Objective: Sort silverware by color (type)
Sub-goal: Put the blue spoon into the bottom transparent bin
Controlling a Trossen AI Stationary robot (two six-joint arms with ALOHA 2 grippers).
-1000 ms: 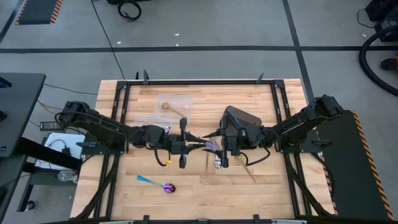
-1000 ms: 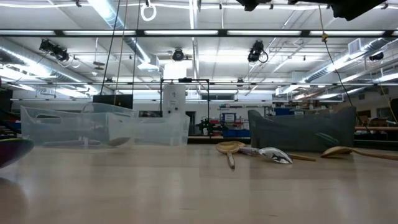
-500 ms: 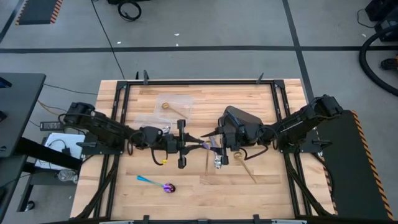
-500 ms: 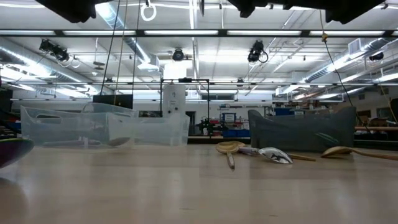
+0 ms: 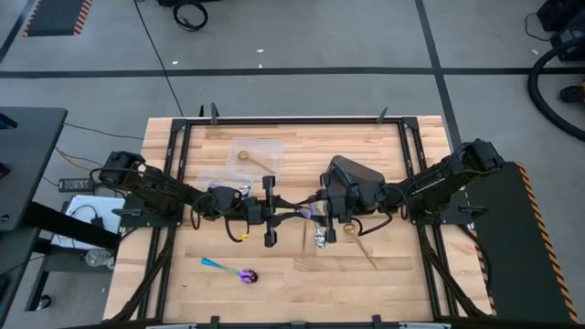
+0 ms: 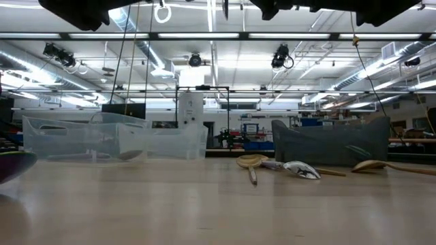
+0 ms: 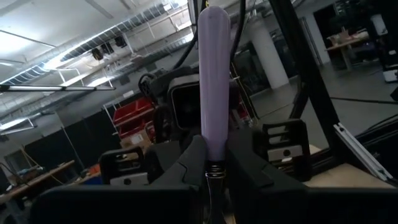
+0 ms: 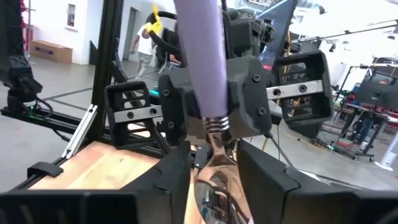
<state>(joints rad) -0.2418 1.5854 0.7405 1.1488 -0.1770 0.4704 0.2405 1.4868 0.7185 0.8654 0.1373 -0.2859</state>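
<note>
Spoon is being passed mid-air for sorting: left gripper is clamping it, right gripper, jaws apart, is straddling its other end.

The table is viewed from overhead and level from its surface; each wrist view is aimed closely at the opposite arm.

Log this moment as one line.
phase: handover above table centre | left gripper: shut on purple-handled spoon | right gripper: open around same spoon | other spoons: some loose on table, some in clear bins
</note>
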